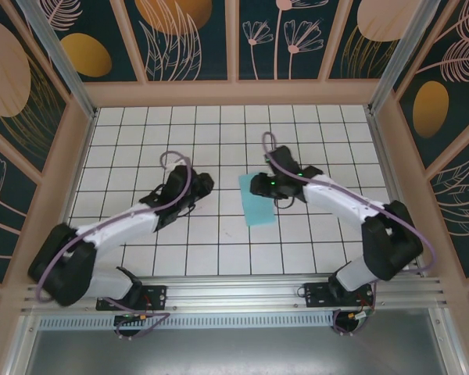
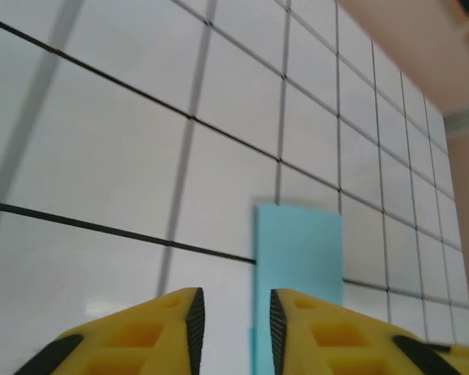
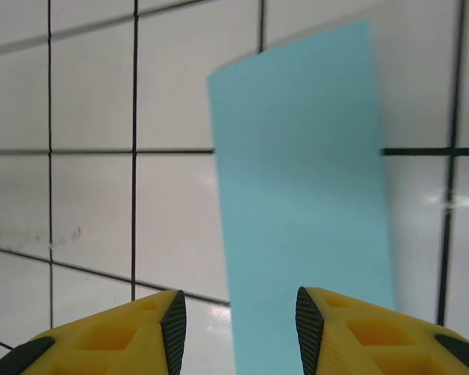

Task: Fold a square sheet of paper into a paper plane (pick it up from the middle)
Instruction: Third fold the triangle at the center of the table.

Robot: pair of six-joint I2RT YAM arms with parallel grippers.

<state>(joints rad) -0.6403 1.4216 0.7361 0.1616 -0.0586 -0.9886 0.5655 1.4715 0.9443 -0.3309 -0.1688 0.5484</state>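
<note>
The square sheet of paper (image 1: 257,205) lies on the white tiled table as a narrow light cyan rectangle, about one tile wide and two long. My right gripper (image 1: 255,186) hovers over its far end, open. In the right wrist view the sheet (image 3: 305,180) runs away from the right gripper (image 3: 241,312), and its near end passes under the gap between the jaws. My left gripper (image 1: 209,186) stands a tile to the left of the sheet, open by a narrow gap (image 2: 236,312) with nothing in it. The sheet (image 2: 297,250) lies ahead and slightly right of it. A paper plane is out of view.
A wooden frame (image 1: 234,94) with patterned panels walls the tiled table (image 1: 141,133) at the back and both sides. An aluminium rail (image 1: 234,293) carrying both arm bases runs along the near edge.
</note>
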